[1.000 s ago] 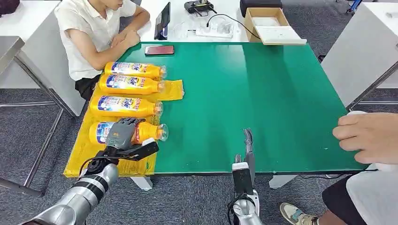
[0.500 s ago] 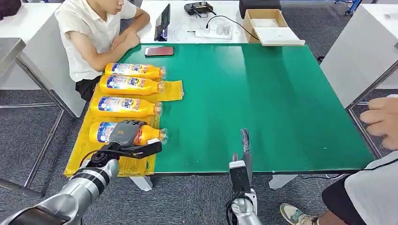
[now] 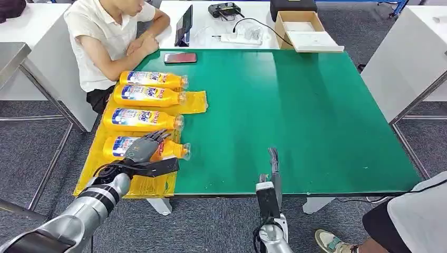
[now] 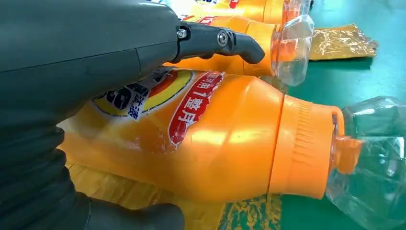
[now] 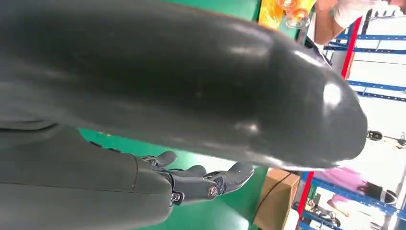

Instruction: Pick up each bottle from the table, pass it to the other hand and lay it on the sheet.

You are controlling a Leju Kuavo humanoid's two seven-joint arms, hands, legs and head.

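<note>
Four orange bottles lie on their sides in a row on the yellow sheet [image 3: 100,174] at the left edge of the desk [image 3: 295,116], clear caps toward the desk's middle. The farthest bottle [image 3: 153,79] lies near the far left corner, the second bottle [image 3: 150,95] just beside it, the third bottle [image 3: 142,119] next, and the nearest bottle [image 3: 171,149] toward the near left corner.

The left hand [image 3: 141,153] hovers just over the nearest bottle, fingers [image 4: 215,40] spread apart above its label and thumb out beside it, gripping nothing; the left wrist view shows a gap between fingers and bottle.

The right hand [image 3: 273,166] stands at the desk's near edge, near its middle, fingers straight and apart, empty, well apart from every bottle.

The desk is covered in green matting. A phone [image 3: 180,58] lies at its far edge. A person [image 3: 110,37] in a white shirt sits at the far left corner. Beyond is a white table with a cardboard box [image 3: 303,29], cables and a controller. The floor is grey carpet.
</note>
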